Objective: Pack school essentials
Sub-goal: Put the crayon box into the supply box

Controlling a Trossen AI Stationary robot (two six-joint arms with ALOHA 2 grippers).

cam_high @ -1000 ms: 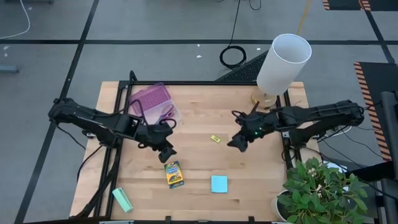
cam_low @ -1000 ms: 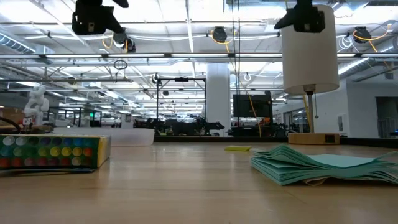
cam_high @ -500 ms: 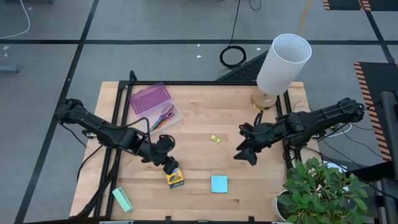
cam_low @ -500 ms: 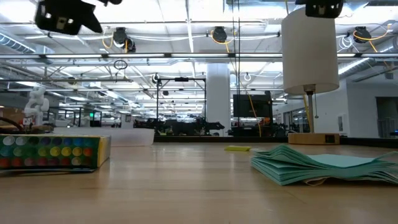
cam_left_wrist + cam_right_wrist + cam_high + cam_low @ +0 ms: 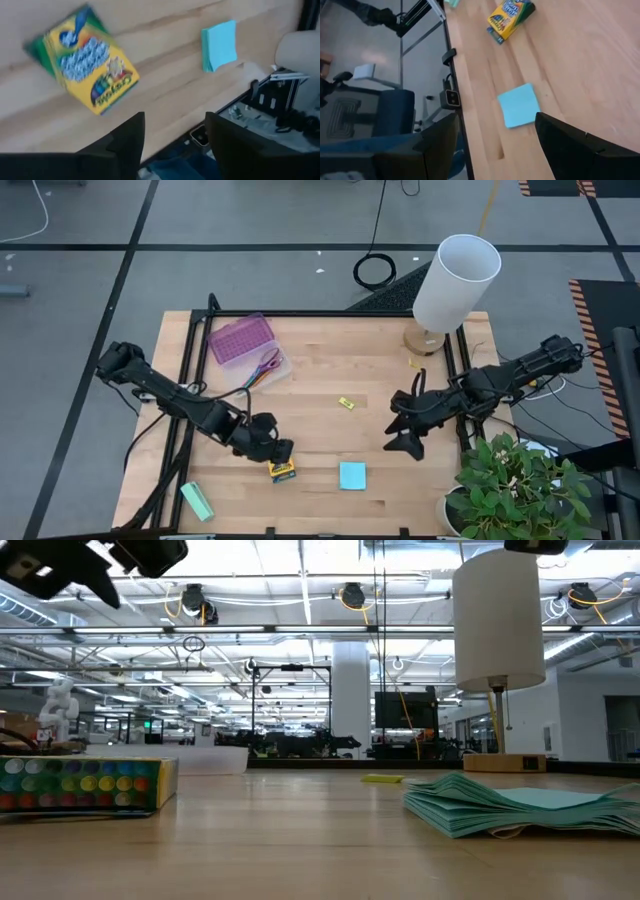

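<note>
crayon box (image 5: 281,471) lies flat on the bare wood near the front of the table (image 5: 330,370), label up, and my left gripper (image 5: 272,452) hangs right over its back end, fingers spread about halfway with nothing between them. i read that spread as set for the box's width, so a drop straight down would straddle it. in my left wrist view the box (image 5: 85,60) sits ahead of my open fingers (image 5: 127,140), skewed to them, so i judge a wrist turn comes first.

sticky-note pad (image 5: 352,475) rests just to the right of the box, apart from it, and my right gripper (image 5: 405,442) hovers beyond it, jaws parted and empty, pointed that way. the pad (image 5: 519,105) shows between my right fingers, and it's thin, so pinching an edge looks fiddly.

purple case (image 5: 241,338) waits at the back left, scissors (image 5: 266,365) and pens inside it. tiny yellow piece (image 5: 346,403) sits alone mid-table. mint block (image 5: 197,501) stays out of this; lamp (image 5: 455,285) stands at the back right.
</note>
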